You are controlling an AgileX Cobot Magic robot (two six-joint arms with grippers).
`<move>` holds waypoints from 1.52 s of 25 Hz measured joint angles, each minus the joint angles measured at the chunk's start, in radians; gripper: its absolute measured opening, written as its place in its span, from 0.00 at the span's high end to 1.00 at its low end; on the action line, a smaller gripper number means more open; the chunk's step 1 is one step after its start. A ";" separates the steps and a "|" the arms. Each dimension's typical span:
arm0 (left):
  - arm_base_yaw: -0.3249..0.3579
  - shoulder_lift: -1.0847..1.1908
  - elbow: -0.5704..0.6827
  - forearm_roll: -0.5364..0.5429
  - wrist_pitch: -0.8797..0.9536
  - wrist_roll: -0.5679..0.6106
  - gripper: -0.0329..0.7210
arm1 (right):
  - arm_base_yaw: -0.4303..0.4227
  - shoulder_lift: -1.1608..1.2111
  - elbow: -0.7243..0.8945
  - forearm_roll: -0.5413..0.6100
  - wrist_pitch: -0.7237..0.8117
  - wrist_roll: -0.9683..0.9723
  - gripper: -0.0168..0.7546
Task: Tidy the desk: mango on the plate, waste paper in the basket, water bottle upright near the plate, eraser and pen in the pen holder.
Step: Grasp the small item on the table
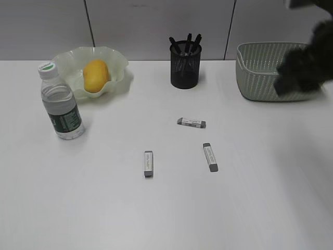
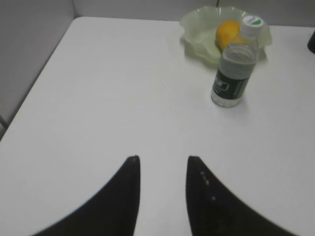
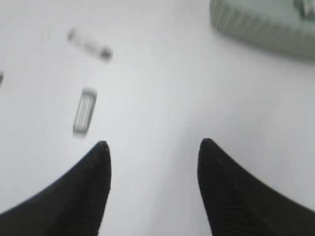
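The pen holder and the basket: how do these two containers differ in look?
The pen holder is black, round and narrow; the basket is sage green, rectangular and wide. The pen holder has fine wire mesh; the basket has woven-look plastic walls. Dark pens stick up from the pen holder; nothing rises above the basket's rim. Both stand upright at the desk's far edge.

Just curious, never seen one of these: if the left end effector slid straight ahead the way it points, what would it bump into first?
Probably the water bottle, standing slightly right of its line; the open left end effector has only bare desk before it. Depth is uncertain.
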 joint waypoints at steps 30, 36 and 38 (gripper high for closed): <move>-0.365 1.641 -0.535 -0.528 -0.460 0.255 0.35 | 0.000 -1.466 0.563 0.050 0.401 -0.013 0.48; -0.408 1.879 -0.710 -0.432 -0.384 0.100 0.35 | 0.000 -1.466 0.563 0.050 0.401 -0.011 0.48; -0.423 1.940 -0.762 -0.410 -0.352 0.066 0.35 | 0.000 -1.466 0.563 0.050 0.401 -0.011 0.48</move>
